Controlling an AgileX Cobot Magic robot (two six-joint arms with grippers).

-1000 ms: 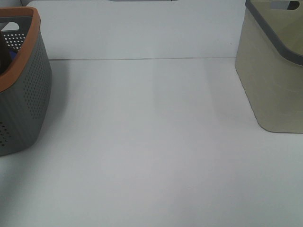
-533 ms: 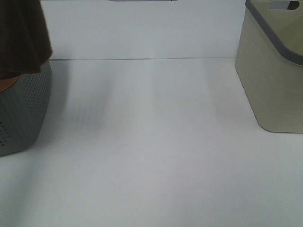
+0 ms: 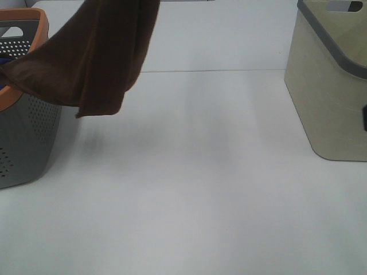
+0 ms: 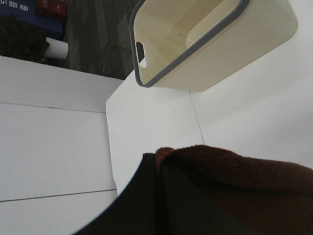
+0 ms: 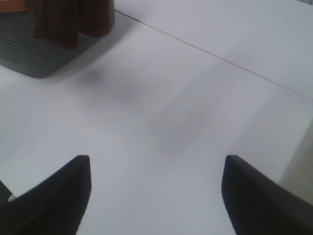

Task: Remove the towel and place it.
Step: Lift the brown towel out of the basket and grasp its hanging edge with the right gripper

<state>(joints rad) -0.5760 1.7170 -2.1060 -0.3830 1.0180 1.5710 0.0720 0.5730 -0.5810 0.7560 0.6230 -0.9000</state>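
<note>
At left, grey perforated basket (image 3: 28, 132) with orange rim. Over its right edge, dark brown towel (image 3: 97, 57) hanging in the air above the table (image 3: 200, 200), pinched tight in left gripper (image 4: 157, 164). At right, beige basket (image 3: 330, 97). Right gripper (image 5: 156, 161) spread wide, holding nothing.

- Upper end of the towel (image 3: 97, 63) runs off the overhead view's top edge; the left tool (image 4: 159, 169) gripping it is out of that view.
- The grey basket (image 3: 28, 137) is cut by the left edge, its rim partly behind the towel.
- The beige basket (image 3: 327, 103) is cut at top and right.
- Of the right tool (image 5: 156, 191), only blurred fingertips show.
</note>
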